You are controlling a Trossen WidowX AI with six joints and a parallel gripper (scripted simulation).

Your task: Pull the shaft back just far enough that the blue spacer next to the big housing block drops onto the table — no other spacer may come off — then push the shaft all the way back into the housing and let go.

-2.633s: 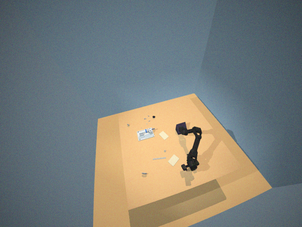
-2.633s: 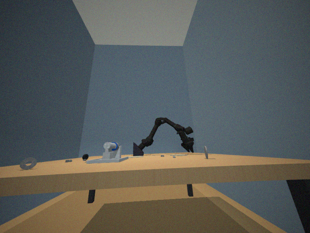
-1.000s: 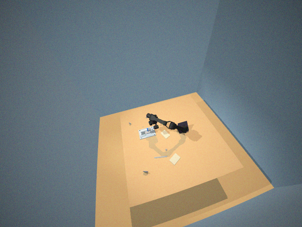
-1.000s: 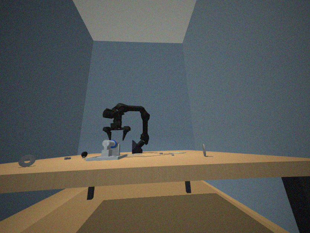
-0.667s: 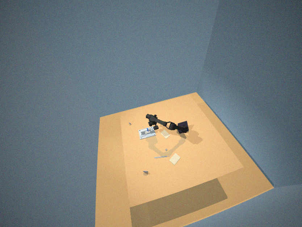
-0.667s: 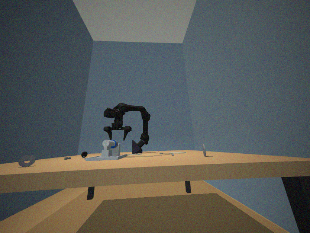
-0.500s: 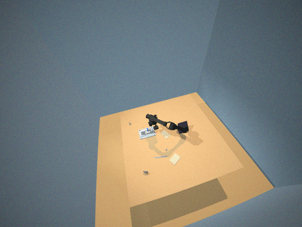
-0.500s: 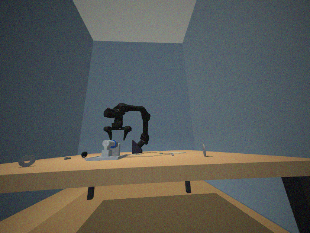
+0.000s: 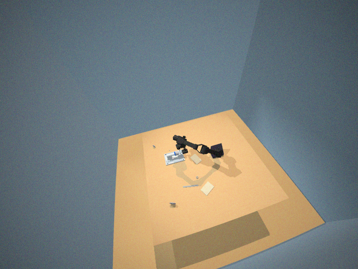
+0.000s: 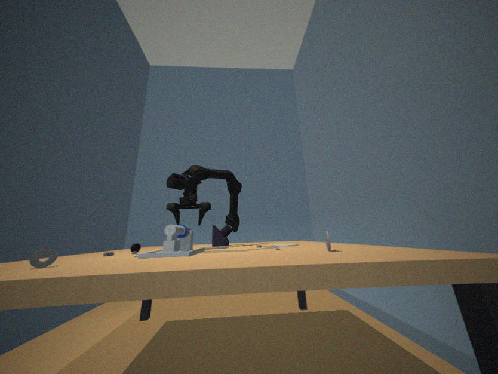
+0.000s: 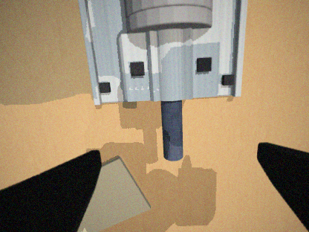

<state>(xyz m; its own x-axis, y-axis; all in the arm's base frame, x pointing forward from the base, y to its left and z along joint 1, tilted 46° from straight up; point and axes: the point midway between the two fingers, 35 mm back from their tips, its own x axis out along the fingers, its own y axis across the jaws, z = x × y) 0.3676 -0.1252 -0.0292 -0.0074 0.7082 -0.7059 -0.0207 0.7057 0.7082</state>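
The pale housing block [image 10: 186, 241] [image 11: 178, 79] stands on the light grey base plate [image 10: 150, 255] [image 11: 105, 56]. The dark blue shaft end [image 11: 173, 126] sticks out of the block's near side in the wrist view. A blue spacer [image 9: 174, 153] [image 10: 183, 232] sits up on the assembly, between a pale cylinder [image 10: 171, 230] and the block in the exterior view; it is outside the wrist view. Beyond the block, the wrist view shows a wide grey cylinder [image 11: 168, 13]. My gripper [image 10: 188, 224] [image 11: 177, 154] is open and empty, with its fingertips spread either side of the shaft end and above it.
Cream tiles [image 9: 195, 158] [image 9: 207, 188] [image 11: 115, 193] lie on the table, one near the shaft end. A thin grey bar [image 9: 190, 186] and a small ring [image 9: 197, 177] lie farther off. A large grey ring [image 10: 40, 253], a black round piece [image 10: 135, 248] and a thin disc [image 10: 328, 241] stand around.
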